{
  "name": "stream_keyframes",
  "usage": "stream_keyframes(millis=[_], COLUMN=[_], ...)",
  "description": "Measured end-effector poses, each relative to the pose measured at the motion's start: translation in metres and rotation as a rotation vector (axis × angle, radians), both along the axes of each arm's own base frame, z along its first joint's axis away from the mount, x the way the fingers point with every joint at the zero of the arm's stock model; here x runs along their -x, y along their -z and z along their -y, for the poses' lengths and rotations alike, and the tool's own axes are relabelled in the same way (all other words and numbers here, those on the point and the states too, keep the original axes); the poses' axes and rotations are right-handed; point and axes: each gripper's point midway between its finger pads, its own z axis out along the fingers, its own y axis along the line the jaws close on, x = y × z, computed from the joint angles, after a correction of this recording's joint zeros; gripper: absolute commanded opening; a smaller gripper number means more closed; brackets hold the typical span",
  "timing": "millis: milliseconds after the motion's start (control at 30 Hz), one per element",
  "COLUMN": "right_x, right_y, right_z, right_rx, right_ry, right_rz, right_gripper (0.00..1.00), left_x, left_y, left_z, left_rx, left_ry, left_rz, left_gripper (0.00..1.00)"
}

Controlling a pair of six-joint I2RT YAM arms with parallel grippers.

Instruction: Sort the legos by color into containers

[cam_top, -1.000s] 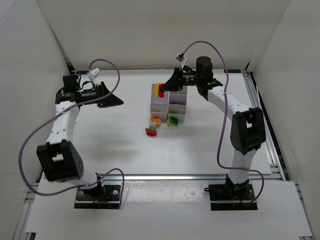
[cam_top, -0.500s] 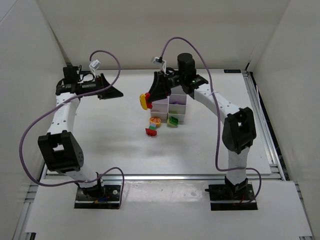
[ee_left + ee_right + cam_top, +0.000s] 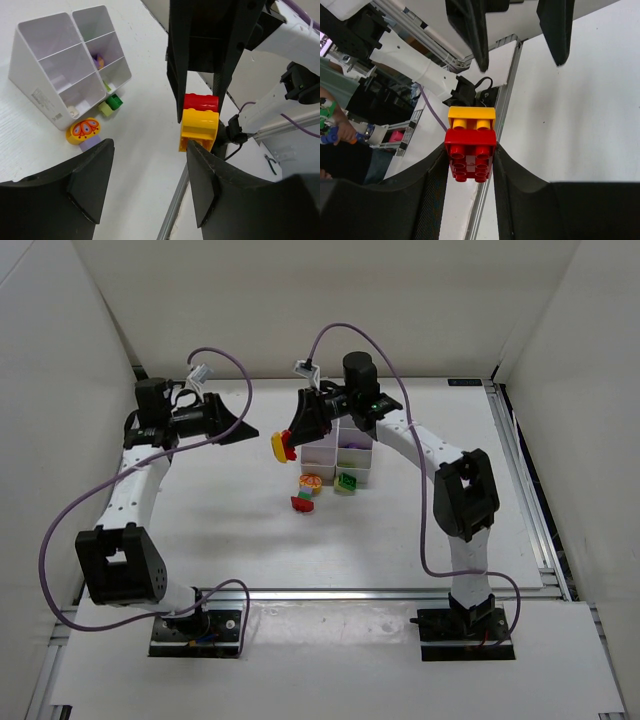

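The right gripper [image 3: 293, 432] is clamped on a red brick [image 3: 470, 159], with its two fingers [image 3: 432, 195] pressing the brick's opposite sides. A yellow brick [image 3: 471, 119] is joined to the red one on the end away from the wrist, clear of the fingers. The pair is held in the air above the table [image 3: 220, 530], just left of the containers [image 3: 322, 452] and not over any cell.

The left gripper [image 3: 150, 185] has its jaws apart with nothing between them. It points at the held pair and stands near it without touching, facing the right gripper tip to tip.

The containers are a white block of six open cells in two rows of three, standing on the table toward its far side. One cell holds a purple piece [image 3: 98, 61]. A small pale piece [image 3: 73, 109] lies in an end cell, beside the loose items. The contents of the other cells cannot be made out.

Loose items lie on the table just in front of the containers:
- An orange disc [image 3: 83, 129] printed with a butterfly touches a pale purple brick [image 3: 91, 144].
- A dark green brick [image 3: 115, 102] and a light green brick [image 3: 105, 108] lie against each other, close to the container wall.
- A loose red piece [image 3: 302, 504] lies slightly nearer the arm bases, beside the purple brick.
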Motion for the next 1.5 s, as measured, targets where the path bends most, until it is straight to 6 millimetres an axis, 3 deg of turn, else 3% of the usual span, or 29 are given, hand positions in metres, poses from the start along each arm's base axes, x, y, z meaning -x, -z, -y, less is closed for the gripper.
stream_keyframes(millis=[300,667,1000,1133,1300,1500], right_x=[-0.002,-0.004,-0.006,-0.003,-0.004,-0.006], right_y=[-0.005,0.001,0.0,-0.002,-0.003,0.001], right_z=[-0.004,-0.009,-0.013,-0.013,-0.013,-0.013], right_rx=[-0.01,-0.006,-0.009,-0.015,-0.017,-0.014], right_ry=[0.007,0.008,0.013,-0.002,-0.001,0.009], right_rz=[0.009,0.005,0.01,0.018,0.021,0.02], right_gripper=[0.0,0.0,0.0,0.0,0.0,0.0], left_x=[0.013,0.031,0.037,0.036,0.035,0.034], left_y=[-0.003,-0.004,-0.002,0.001,0.001,0.004], left_z=[0.028,0.044,0.047,0.047,0.047,0.046], left_rx=[0.015,0.044,0.053,0.049,0.047,0.04], left_ry=[0.107,0.209,0.233,0.224,0.218,0.202], left_rz=[0.041,0.053,0.048,0.043,0.041,0.035], left_gripper=[0.82,0.81,0.57,0.34,0.13,0.1])
